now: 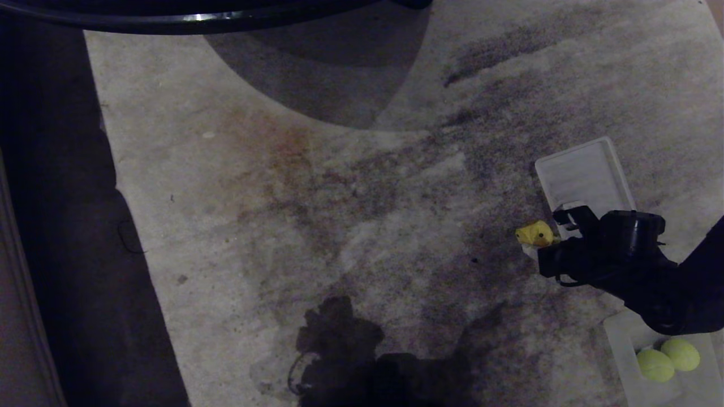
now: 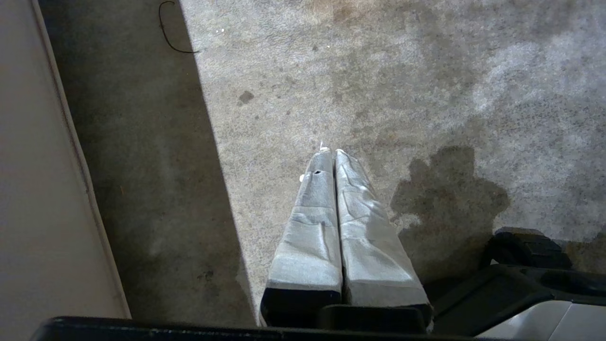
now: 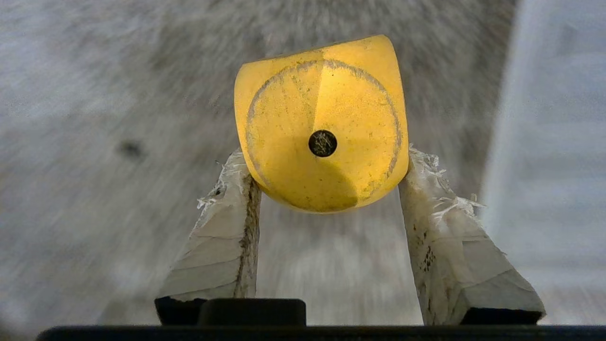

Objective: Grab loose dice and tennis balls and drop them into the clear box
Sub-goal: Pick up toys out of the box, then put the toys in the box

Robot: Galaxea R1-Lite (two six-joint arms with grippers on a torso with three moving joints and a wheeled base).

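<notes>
The left gripper (image 2: 330,152) hangs over the carpet (image 1: 339,198), fingers closed on nothing. At 3 o'clock, the right gripper (image 3: 325,175) pinches 1 yellow die (image 1: 535,233), hiding the lid's (image 1: 585,175) near edge. At 5 o'clock, the half-cropped clear box (image 1: 622,350) holds 2 tennis balls (image 1: 667,359).

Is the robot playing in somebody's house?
Probably an indoor room, maybe a home; I can't be sure. The floor is worn, stained carpet, a pale wall edge runs alongside it, and toys lie about: a yellow die and two tennis balls.
</notes>
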